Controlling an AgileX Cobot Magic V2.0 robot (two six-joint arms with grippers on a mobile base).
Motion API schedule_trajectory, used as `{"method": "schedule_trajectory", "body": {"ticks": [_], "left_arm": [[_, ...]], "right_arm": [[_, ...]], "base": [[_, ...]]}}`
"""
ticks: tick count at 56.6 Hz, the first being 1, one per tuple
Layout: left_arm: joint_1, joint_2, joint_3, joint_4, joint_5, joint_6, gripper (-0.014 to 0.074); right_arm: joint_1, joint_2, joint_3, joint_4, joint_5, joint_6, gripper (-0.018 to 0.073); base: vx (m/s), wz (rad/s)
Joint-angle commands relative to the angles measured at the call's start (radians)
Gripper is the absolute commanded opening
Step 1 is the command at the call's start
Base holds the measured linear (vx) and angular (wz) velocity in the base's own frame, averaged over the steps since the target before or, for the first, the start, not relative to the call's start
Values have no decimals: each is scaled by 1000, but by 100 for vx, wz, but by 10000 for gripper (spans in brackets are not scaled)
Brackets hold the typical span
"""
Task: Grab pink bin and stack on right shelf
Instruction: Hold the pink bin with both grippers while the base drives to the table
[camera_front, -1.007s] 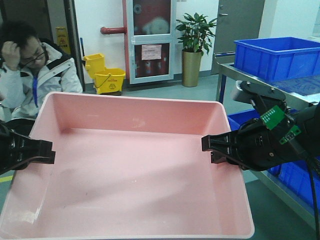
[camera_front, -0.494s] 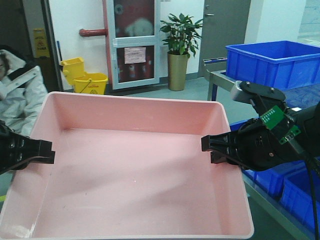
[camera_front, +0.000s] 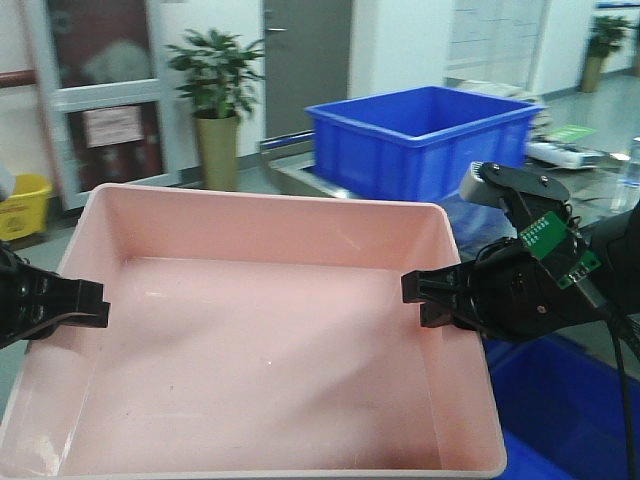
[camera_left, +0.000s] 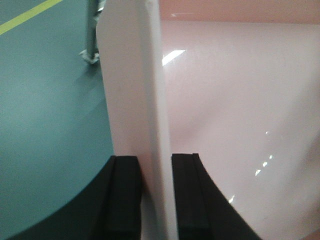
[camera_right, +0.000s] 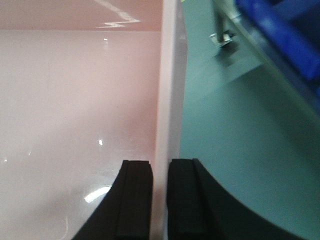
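Pinching the left wall of the wide, shallow pale pink plastic bin (camera_front: 260, 350), my left end effector (camera_left: 156, 162) is narrowed onto the rim, one finger inside and one outside. My right end effector (camera_right: 160, 164) clamps the opposite wall likewise. The empty bin hangs between them, lower centre of the front view. Both holds are thin pinches on smooth sloping plastic, so I judge uneven arm motion could let a wall slip and tip it. Beyond its far rim a big blue plastic crate (camera_front: 420, 135) sits upper right of centre. Another blue crate (camera_front: 560, 400) lies lower right, and either could catch a corner. A potted green plant (camera_front: 215, 100) stands upper left. I cannot pick out the black shelf.
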Motion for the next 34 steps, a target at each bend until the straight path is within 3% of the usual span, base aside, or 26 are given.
{"method": "schedule_trajectory", "body": {"ticks": [1, 34], "left_arm": [[-5, -41, -36, -57, -63, 9, -1], [-5, -41, -36, -57, -62, 9, -1]], "right_arm": [[-10, -34, -38, -11, -85, -14, -8], [-10, -34, -38, -11, -85, -14, -8]], "base": [[41, -67], [39, -76]]}}
